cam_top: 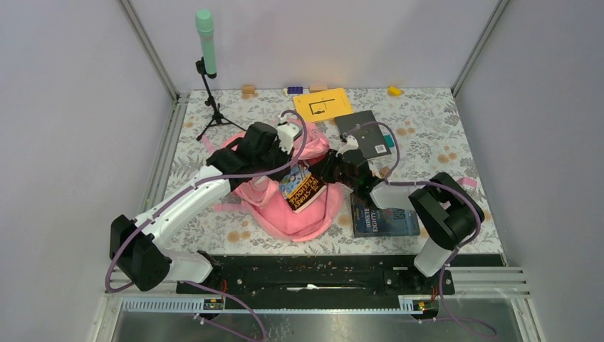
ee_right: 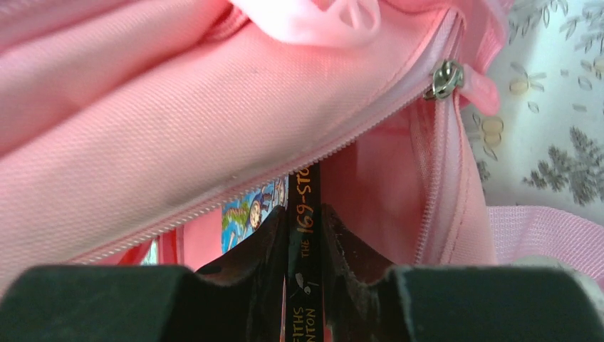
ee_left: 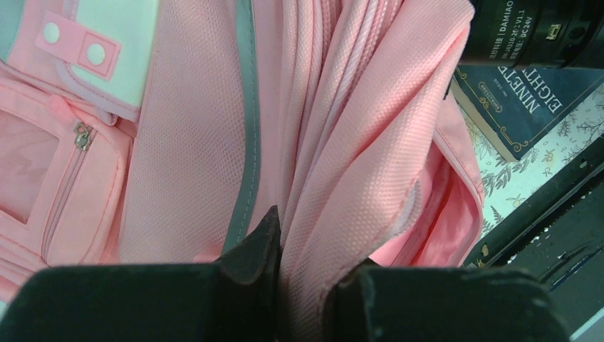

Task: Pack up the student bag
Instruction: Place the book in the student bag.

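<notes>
Student bag [cam_top: 285, 210] lies slumped in the middle of the counter [cam_top: 441, 135], between the two arms, pink fabric crumpled, main zip open.

Left gripper [ee_left: 310, 249]: narrowly closed, pinching a fold of the bag's pink fabric beside a grey reflective strip [ee_left: 246, 142]. Front pocket with zip and a pale snap flap shows at the left of the left wrist view.

Right gripper [ee_right: 305, 228]: fingers pressed onto the black spine of a colourful paperback [ee_right: 305, 199], one finger on each side. The book stands tilted at the bag's mouth. Its far end sits past the open zipper teeth, with pink lining around it. Zip pull [ee_right: 445, 77] hangs at the upper right of the opening.

Dark blue book [cam_top: 384, 219] lies flat on the counter just right of the bag, partly under the right arm. Yellow sheet [cam_top: 324, 104] and a dark flat case [cam_top: 365, 130] lie beyond the bag. Green-topped tripod stand [cam_top: 206, 35] is at far left.
</notes>
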Available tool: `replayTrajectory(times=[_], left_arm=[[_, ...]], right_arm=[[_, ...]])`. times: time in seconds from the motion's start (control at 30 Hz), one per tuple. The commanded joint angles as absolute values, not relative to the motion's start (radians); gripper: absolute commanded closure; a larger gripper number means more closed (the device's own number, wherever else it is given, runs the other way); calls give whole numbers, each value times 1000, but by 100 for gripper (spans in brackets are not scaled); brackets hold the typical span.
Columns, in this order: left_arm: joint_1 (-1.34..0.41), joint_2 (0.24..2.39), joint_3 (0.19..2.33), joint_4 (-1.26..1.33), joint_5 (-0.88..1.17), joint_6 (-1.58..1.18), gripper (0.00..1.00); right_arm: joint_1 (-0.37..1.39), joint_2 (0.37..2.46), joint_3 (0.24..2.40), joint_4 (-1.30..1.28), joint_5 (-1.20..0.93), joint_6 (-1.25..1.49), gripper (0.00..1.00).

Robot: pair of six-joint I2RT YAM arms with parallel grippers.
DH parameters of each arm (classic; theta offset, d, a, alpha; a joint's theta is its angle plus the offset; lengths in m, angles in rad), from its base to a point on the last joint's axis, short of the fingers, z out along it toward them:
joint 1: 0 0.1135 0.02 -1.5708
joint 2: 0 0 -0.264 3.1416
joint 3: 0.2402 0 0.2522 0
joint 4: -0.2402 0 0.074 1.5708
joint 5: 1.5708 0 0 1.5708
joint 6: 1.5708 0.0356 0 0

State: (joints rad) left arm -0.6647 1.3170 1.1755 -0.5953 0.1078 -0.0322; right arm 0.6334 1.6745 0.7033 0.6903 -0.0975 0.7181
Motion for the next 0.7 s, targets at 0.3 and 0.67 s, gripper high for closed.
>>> replayTrajectory(times=[0.3,0.67], left_arm=[[-681,1246,1203,-470,177,-70,100],[-659,1244,1206,-477,176,-75,100]], right_arm=[[695,1738,778,907,127,775,100],[695,1560,622,756,-103,653,50]])
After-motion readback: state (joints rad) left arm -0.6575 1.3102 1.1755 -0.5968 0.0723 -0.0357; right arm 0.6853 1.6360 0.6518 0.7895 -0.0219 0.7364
